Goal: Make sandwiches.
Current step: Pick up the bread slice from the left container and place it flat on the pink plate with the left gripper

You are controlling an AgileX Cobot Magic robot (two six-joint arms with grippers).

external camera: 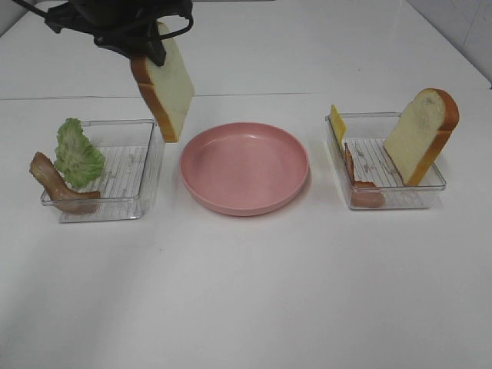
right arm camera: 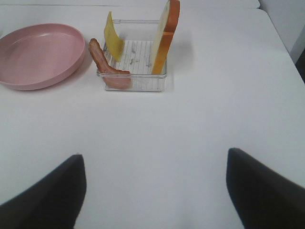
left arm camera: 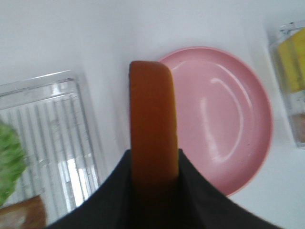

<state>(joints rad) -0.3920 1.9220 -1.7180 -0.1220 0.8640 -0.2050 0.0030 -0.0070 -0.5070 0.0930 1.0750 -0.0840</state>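
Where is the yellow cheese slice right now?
In the high view, the cheese slice stands on edge in the right-hand tray, at the wall nearest the pink plate, beside a bacon strip.

Bread slice (external camera: pixel 165 84) aloft; second slice (external camera: pixel 423 134), cheese (external camera: pixel 337 123), bacon (external camera: pixel 361 188) in right tray (external camera: pixel 434 187); lettuce (external camera: pixel 77 154), darker bacon (external camera: pixel 50 181) in left tray (external camera: pixel 115 209)

We read the raised bread slice (external camera: pixel 167 84) as white with orange-brown crust; second bread slice (external camera: pixel 419 138) matches. In the left wrist view the crust edge shows solid orange-brown. Lettuce (external camera: pixel 77 154) green, ruffled. Left bacon strip (external camera: pixel 48 175) and right bacon strip (external camera: pixel 366 192) reddish-brown. Cheese (external camera: pixel 337 123) yellow. Plate (external camera: pixel 244 165) plain pink, glossy. Left tray (external camera: pixel 123 165) and right tray (external camera: pixel 374 157) clear, ribbed floors. Surface (external camera: pixel 246 292) plain white. Jaws on both arms look black to us.
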